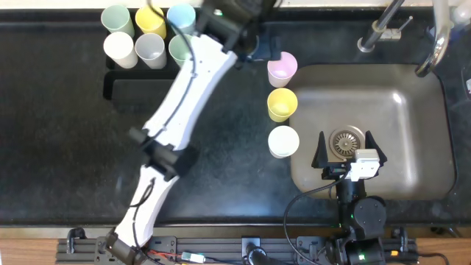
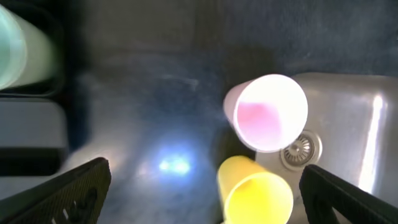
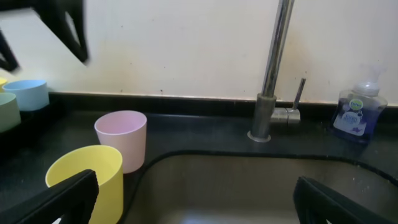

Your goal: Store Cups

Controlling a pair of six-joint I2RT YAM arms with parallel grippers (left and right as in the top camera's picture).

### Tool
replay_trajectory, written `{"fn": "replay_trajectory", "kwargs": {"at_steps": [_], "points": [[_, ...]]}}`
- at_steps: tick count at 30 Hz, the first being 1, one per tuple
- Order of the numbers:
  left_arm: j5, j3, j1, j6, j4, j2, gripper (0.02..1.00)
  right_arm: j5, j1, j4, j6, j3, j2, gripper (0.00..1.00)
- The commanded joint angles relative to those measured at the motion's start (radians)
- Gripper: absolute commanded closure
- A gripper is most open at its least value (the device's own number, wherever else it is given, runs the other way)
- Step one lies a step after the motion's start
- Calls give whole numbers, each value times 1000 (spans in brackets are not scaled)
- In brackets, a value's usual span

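Three cups stand in a row on the dark counter beside the sink: pink [image 1: 282,68], yellow [image 1: 282,103] and white [image 1: 283,140]. Several more cups, among them green [image 1: 118,18], yellow [image 1: 150,20] and blue [image 1: 181,15], sit in a black rack [image 1: 110,81] at the back left. My left gripper [image 1: 246,40] hangs open above the counter between the rack and the pink cup [image 2: 270,112], holding nothing; the yellow cup [image 2: 255,190] lies just past it. My right gripper [image 1: 344,140] is open over the sink, empty, facing the back wall, with the pink cup [image 3: 121,137] and yellow cup [image 3: 87,177] to its left.
The steel sink [image 1: 412,110] with its drain [image 1: 346,141] fills the right side. A faucet [image 3: 273,68] and a blue soap bottle [image 3: 357,112] stand behind it by the wall. Bare dark counter [image 1: 59,147] stretches to the left.
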Motion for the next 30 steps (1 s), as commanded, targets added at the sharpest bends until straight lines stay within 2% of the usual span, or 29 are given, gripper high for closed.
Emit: {"fn": "replay_trajectory", "kwargs": {"at_steps": [1,7,16,19,23,25,26,30], "points": [[12,155,-27,-111,-12,167,18,-6,-4,8,0,-13,-8,3],[-43,195,-44,-111,41,258,18,-6,-4,8,0,-13,-8,3],[-47,194,-44,-137,63,291,29,-6,-4,8,0,-13,-8,3],[-44,194,-49,-136,73,314,112,-6,-4,8,0,-13,-8,3],[-81,194,-61,-136,81,320,290,-6,-4,8,0,-13,-8,3],[-84,193,-66,-136,81,320,406,-6,-4,8,0,-13,-8,3],[-85,192,-70,-135,82,322,498,-6,-4,8,0,-13,-8,5],[-109,192,-78,-121,106,322,649,-6,-4,8,0,-13,-8,3]]}}
